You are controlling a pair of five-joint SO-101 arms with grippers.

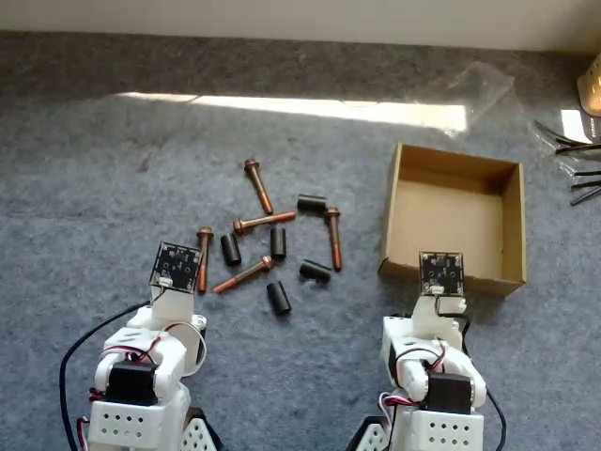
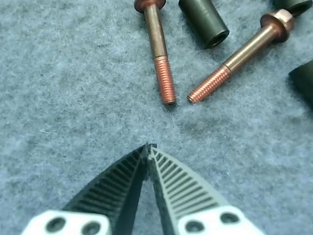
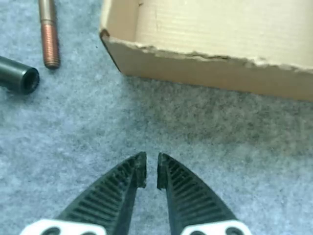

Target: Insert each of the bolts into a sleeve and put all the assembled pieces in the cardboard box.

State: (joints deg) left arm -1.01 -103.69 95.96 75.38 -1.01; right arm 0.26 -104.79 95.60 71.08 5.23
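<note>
Several copper bolts (image 1: 264,222) and black sleeves (image 1: 278,297) lie loose and separate on the grey carpet, left of the cardboard box (image 1: 388,225). My left gripper (image 2: 148,147) is shut and holds nothing; it hovers just short of the threaded ends of two bolts (image 2: 157,39) (image 2: 244,51), with a sleeve (image 2: 204,22) beyond them. My right gripper (image 3: 151,170) is shut but for a narrow slit and holds nothing, a little before the box's near wall (image 3: 205,73). A bolt tip (image 3: 48,34) and a sleeve (image 3: 17,74) lie off to one side of it.
The left arm (image 1: 164,310) and right arm (image 1: 437,310) stand at the near edge, folded back. Clear plastic wrap (image 1: 484,85) and black cables (image 1: 577,174) lie beyond and to the right of the box. A sunlit strip (image 1: 319,108) crosses the far carpet.
</note>
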